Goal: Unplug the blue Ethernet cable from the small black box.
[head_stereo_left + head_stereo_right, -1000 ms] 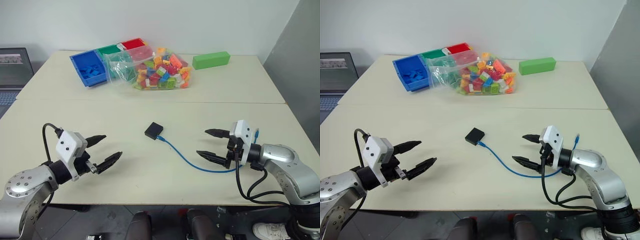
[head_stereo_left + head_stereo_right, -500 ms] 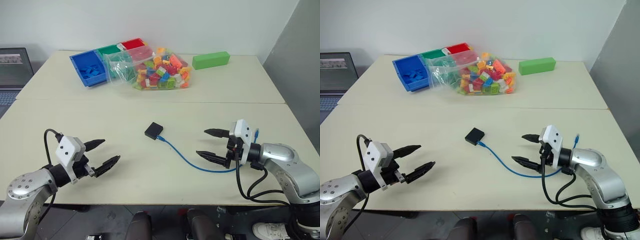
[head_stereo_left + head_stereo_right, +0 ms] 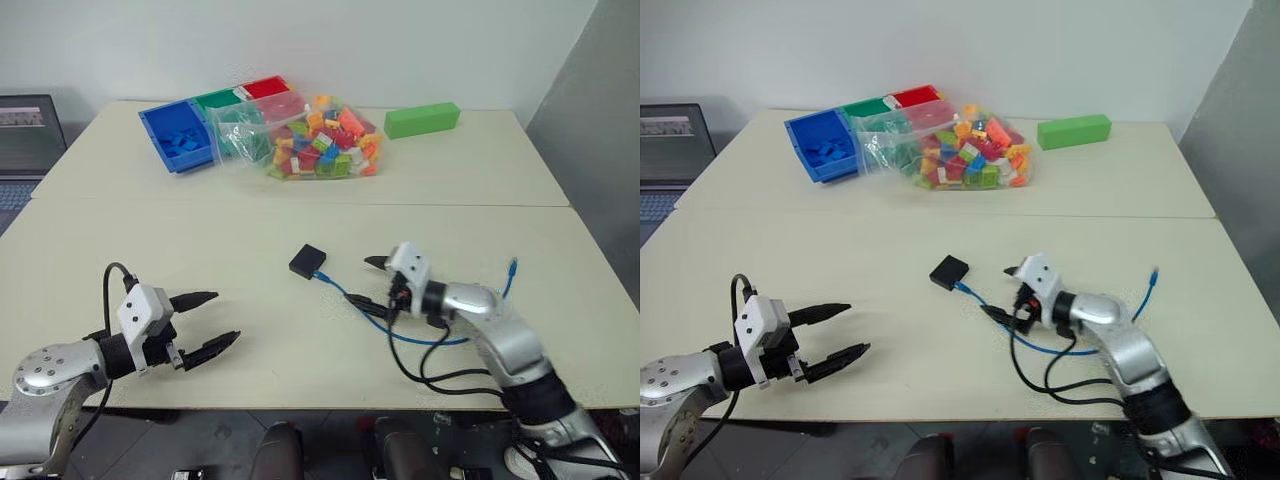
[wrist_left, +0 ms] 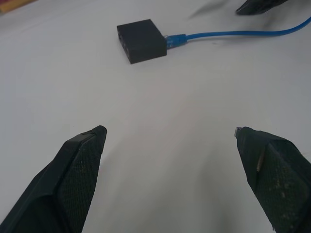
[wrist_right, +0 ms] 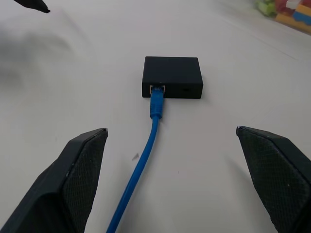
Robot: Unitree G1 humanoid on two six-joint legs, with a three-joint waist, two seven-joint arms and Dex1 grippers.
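A pale cream worktop (image 3: pixel 150 215) is seen, made of two slabs joined along a seam that runs across behind the small black box (image 3: pixel 308 261). The box lies flat on the near slab, about midway across it. The blue Ethernet cable (image 3: pixel 345 296) is plugged into the box's side facing the right end effector (image 3: pixel 370 281); from there it is laid in a loose curve over the worktop, and its free end (image 3: pixel 512 266) rests well to the right of the box.

The right end effector is held just beside the box on the cable's side, its two black fingers spread wide with the cable running between them and nothing pinched. In the right wrist view the plug (image 5: pixel 156 99) is seen seated in the port. The left end effector (image 3: pixel 214 322) is held low over the worktop, well to the left of the box and nearer the front edge, its fingers likewise spread and empty.

Far behind the box, blue, green and red bins (image 3: pixel 178 135) are set in a row, with a clear bag of coloured bricks (image 3: pixel 312 138) touching them and a green block (image 3: pixel 422 120) to the right. A laptop (image 3: pixel 28 135) is seen beyond the worktop's left edge. A plain white wall (image 3: pixel 350 40) closes the room behind, and a grey panel (image 3: pixel 600 140) stands at the right.
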